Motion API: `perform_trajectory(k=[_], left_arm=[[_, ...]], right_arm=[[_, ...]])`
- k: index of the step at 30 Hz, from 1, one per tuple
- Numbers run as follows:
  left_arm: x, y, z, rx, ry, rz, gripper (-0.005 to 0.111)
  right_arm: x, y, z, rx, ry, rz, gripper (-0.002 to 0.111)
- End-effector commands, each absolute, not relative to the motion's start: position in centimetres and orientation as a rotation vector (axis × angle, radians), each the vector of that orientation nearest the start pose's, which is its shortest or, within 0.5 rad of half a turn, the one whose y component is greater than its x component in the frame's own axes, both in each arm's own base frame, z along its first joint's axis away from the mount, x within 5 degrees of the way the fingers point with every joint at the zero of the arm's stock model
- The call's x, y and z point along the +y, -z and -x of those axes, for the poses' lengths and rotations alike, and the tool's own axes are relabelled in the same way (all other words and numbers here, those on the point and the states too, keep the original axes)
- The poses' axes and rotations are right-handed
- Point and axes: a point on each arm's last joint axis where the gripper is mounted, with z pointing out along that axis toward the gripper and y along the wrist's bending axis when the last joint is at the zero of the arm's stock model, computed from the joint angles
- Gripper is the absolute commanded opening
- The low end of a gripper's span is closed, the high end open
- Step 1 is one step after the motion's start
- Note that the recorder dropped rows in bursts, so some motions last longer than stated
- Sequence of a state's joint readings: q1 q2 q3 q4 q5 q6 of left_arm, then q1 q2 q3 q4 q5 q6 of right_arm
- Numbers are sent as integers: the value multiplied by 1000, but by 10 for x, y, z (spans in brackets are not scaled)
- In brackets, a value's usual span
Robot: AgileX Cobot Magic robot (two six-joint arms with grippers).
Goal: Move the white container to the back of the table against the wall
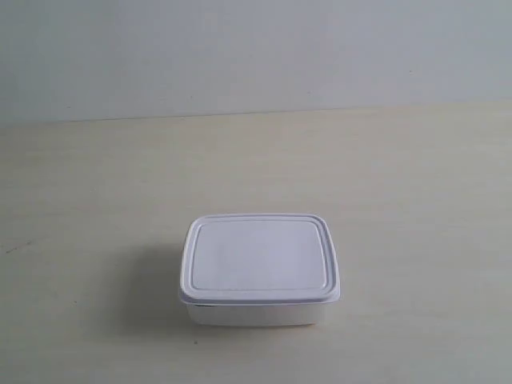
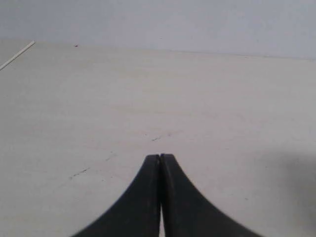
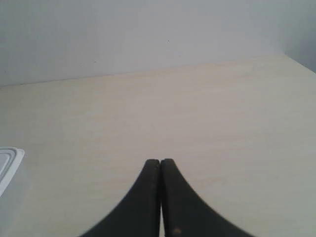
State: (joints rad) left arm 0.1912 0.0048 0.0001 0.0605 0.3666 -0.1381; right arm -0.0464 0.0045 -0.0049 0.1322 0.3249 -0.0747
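Observation:
The white container [image 1: 258, 268], lid on, sits on the pale table [image 1: 96, 200] near the front middle of the exterior view, well short of the grey-white wall [image 1: 256, 48]. No arm shows in that view. In the left wrist view my left gripper [image 2: 160, 157] is shut, its black fingertips touching, with bare table under it and no container in sight. My right gripper [image 3: 160, 161] is shut as well, holding nothing. A corner of the white container [image 3: 9, 165] shows at the edge of the right wrist view, apart from the fingers.
The table meets the wall [image 2: 158, 19] along a straight line [image 1: 256, 112] at the back. A table edge [image 2: 17, 54] shows in the left wrist view, and a few dark scuffs [image 2: 155, 139] mark the surface.

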Motion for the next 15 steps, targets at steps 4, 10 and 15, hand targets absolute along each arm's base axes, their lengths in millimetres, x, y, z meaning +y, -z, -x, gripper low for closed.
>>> perform_trajectory(k=[4,10,15], left_arm=[[12,-181,-52,1821,-103,262,0],[12,-181,-52,1823,-124,237,0],[12,-181,-52,1824,-132,228,0]], right_arm=[[1,-185,-54,1796,-31,-58,0],[1,-185,-54,1796,-31,-58,0],[1,-185,-54,1796,-24,-50,0]])
